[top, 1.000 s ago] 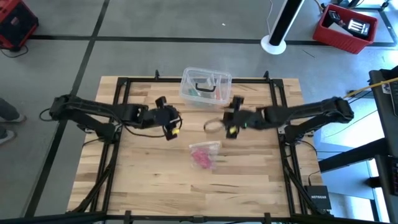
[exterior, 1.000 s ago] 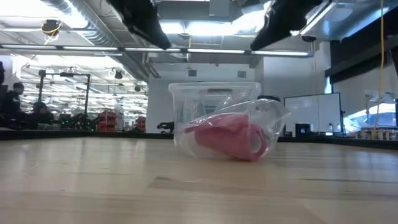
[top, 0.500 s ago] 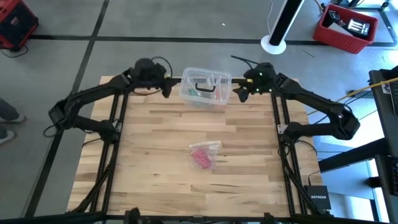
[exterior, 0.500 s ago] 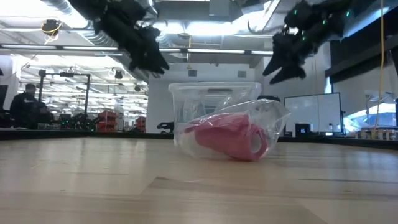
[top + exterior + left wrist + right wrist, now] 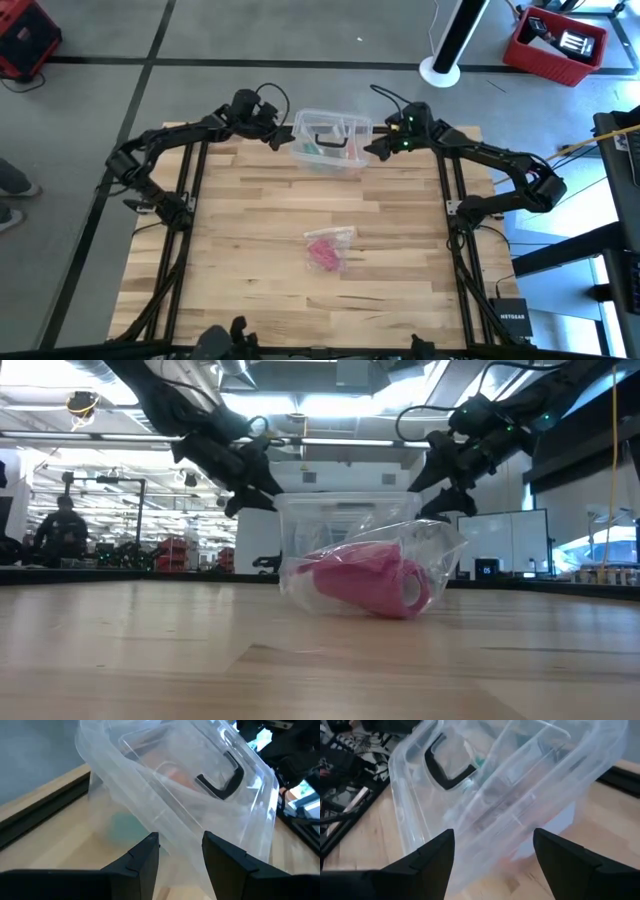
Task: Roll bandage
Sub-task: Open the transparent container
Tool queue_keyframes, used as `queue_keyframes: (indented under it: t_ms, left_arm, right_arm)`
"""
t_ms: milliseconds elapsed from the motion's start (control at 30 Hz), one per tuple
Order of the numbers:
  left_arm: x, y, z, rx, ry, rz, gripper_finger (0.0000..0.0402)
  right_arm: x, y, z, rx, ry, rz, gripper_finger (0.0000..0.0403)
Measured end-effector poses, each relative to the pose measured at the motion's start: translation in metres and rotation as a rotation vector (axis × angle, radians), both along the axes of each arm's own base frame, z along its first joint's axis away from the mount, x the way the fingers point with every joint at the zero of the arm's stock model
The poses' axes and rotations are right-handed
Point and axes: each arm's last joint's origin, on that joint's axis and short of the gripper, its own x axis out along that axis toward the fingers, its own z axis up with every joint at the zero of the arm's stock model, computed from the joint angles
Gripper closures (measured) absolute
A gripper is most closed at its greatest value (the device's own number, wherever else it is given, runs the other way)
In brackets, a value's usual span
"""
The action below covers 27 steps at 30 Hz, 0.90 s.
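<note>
The bandage [image 5: 323, 251] is a stubby pink roll inside a crumpled clear wrapper [image 5: 435, 550], lying on its side at the table's middle; it also shows in the low view [image 5: 368, 582]. No gripper is near it. My left gripper [image 5: 281, 139] is open at the left end of the clear plastic box [image 5: 330, 140] at the table's far edge. In the left wrist view [image 5: 181, 856] its fingers flank the box's wall. My right gripper [image 5: 372, 150] is open at the box's right end; the right wrist view [image 5: 495, 865] shows its fingers spread wide before the box. My left gripper stands with its open fingers [image 5: 144, 857] on either side of the box's left end wall [image 5: 170, 827]; I cannot tell whether they touch it. My right gripper's open fingers [image 5: 430, 860] stand close to the box's right end [image 5: 520, 820]; I cannot tell whether they touch it.
The box has a black handle on its lid and holds small items. Black frame rails [image 5: 190, 200] run along the table's left, right and far sides. Bare wooden tabletop [image 5: 250, 270] lies around the wrapped bandage. A person [image 5: 62, 530] shows in the room behind.
Both grippers have gone from the table's middle toward its far edge, then down and inward to the two ends of the clear box. The wrapped bandage has stayed where it was.
</note>
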Motion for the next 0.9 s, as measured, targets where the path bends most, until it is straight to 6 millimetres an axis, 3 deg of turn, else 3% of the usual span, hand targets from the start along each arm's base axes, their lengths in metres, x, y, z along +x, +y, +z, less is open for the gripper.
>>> queue_keyframes:
  t_ms: [333,600,900]
  left_arm:
    - [0.003,-0.002,0.006,0.011,-0.04,0.009,0.026]
    - [0.0,-0.009,0.024,0.042,-0.084,0.002,0.026]
    - [0.008,-0.018,0.024,0.053,-0.09,-0.041,0.026]
  right_arm:
    - [0.001,-0.001,0.003,0.005,-0.008,-0.003,0.0132]
    - [0.003,-0.002,0.023,0.029,0.009,0.021,0.0132]
    - [0.005,0.007,0.042,-0.01,-0.06,0.081,0.0132]
